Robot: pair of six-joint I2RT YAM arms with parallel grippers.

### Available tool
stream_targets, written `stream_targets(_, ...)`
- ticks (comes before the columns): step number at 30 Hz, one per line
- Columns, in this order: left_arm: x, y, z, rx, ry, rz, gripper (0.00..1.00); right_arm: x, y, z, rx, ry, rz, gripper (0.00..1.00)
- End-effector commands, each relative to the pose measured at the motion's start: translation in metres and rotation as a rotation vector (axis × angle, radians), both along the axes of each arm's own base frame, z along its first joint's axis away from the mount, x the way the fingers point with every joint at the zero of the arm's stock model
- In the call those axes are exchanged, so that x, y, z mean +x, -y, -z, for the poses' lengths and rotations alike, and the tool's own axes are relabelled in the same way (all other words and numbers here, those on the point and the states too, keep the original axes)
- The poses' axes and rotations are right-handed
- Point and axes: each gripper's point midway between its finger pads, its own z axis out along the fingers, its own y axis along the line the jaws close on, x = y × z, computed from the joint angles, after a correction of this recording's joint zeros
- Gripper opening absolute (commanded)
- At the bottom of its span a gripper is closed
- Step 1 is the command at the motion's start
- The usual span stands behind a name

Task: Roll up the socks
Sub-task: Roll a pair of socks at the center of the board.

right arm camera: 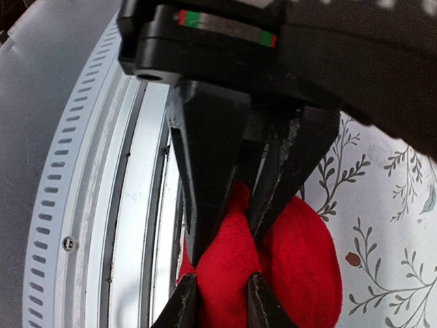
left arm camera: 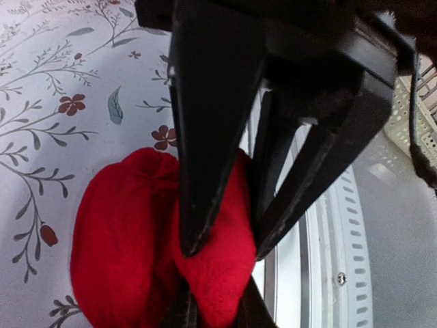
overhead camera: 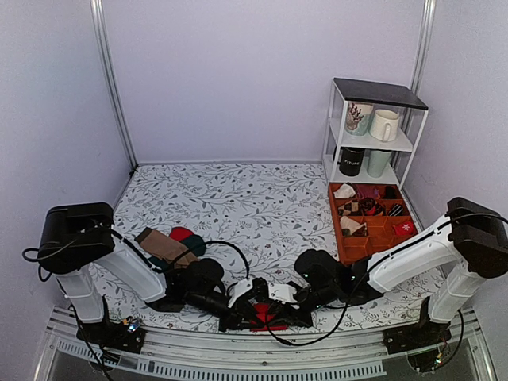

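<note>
1. Edges. The socks (overhead camera: 266,319), a bright red bundle, lie at the near edge of the leaf-printed table (overhead camera: 262,206), just beside the perforated metal rail (overhead camera: 262,355).
2. Open room. The widest bare stretch of table runs from the arms to the back wall (overhead camera: 262,79), and side walls close it in on the left and right. A tan-brown sock (overhead camera: 163,246) and a dark green sock (overhead camera: 195,248) lie together left of centre, by the left arm.
3. End effectors. The left gripper (left arm camera: 227,251) and the right gripper (right arm camera: 229,247) meet tip to tip over the socks from opposite sides. Each stands narrow, with a raised fold of red knit pinched between its fingers.
4. Containers. An orange tray (overhead camera: 336,230) at the right edge is divided into compartments holding small fabric bundles. Among them are a pale one in the far left cell and a red one at the near right. Behind the tray, a white wire shelf (overhead camera: 379,93) carries four mugs (overhead camera: 385,125) on two levels.
5. View differences. Only the top view shows the tray, the shelf and the other two socks. Only the wrist views show the pinched folds, with the opposing gripper's fingertips entering at the bottom edge. In the top view the gripper bodies hide the grip.
</note>
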Motion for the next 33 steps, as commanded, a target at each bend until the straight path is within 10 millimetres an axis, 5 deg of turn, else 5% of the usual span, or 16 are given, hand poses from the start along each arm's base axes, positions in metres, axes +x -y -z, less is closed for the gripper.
stream_targets(1,-0.015,-0.062,0.073,0.332,-0.118,-0.043,0.10,-0.004,0.010,0.028,-0.114,-0.063,0.033,0.20)
stream_targets(6,0.007,-0.055,0.045,0.260,0.000,-0.091,0.20,-0.008,0.019,0.041,-0.172,-0.161,0.058,0.15)
stream_targets(9,0.029,-0.049,0.008,0.169,0.172,-0.136,0.37,-0.006,0.025,0.048,-0.191,-0.247,0.085,0.15)
stream_targets(15,0.037,-0.035,-0.048,-0.007,0.392,-0.094,0.42,0.005,0.030,0.061,-0.253,-0.426,0.155,0.14)
stream_targets(23,0.021,-0.015,-0.048,-0.076,0.441,0.004,0.51,0.009,0.039,0.076,-0.339,-0.589,0.239,0.14)
stream_targets(33,0.008,-0.015,-0.025,-0.064,0.394,0.040,0.52,0.013,0.042,0.081,-0.369,-0.643,0.276,0.14)
